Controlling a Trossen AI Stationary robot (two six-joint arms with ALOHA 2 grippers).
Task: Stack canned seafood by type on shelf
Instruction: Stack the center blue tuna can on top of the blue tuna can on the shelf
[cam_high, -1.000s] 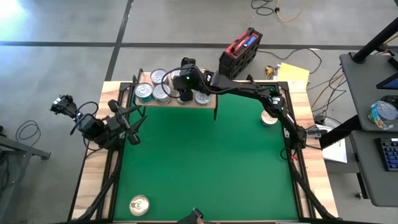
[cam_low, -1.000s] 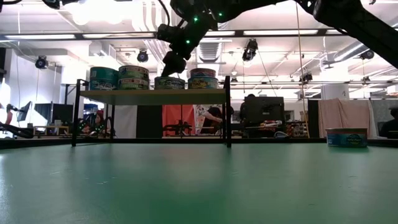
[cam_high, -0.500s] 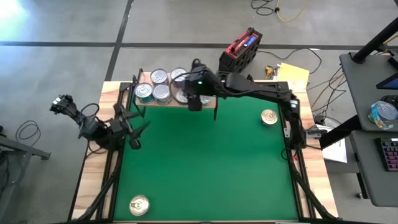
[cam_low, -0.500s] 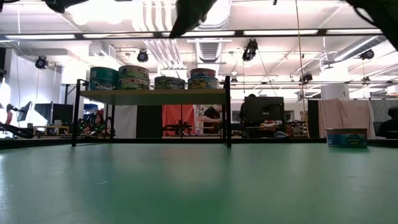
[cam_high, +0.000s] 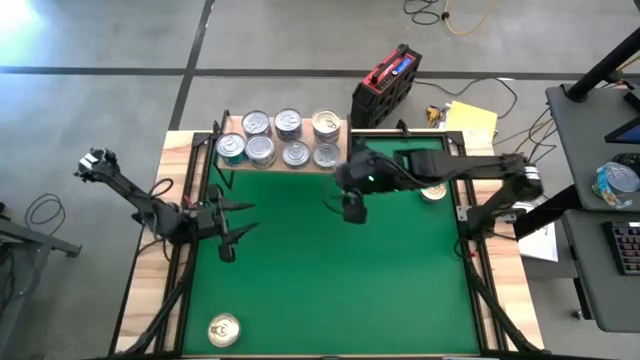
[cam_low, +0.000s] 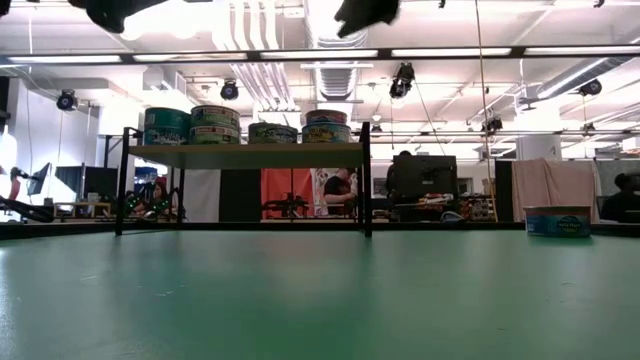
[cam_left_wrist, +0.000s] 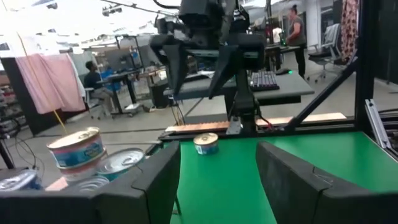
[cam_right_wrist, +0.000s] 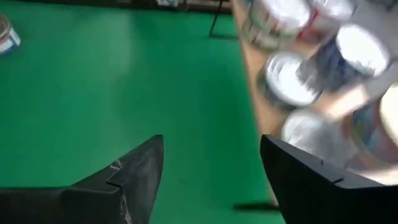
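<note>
Green mat (cam_high: 330, 270) covers most of the table. Shelf (cam_high: 282, 165) sits at the mat's far edge w/ tins in seven spots (cam_high: 288, 124) on top, some stacked two high per the low view. Right gripper (cam_high: 353, 212) hangs over the mat just in front of the shelf, fingers spread, nothing btwn them. Left gripper (cam_high: 232, 232) is over the mat's left side, fingers apart, also empty. One loose tin (cam_high: 433, 190) lies near the right edge, another (cam_high: 223, 329) at the near left corner.
</note>
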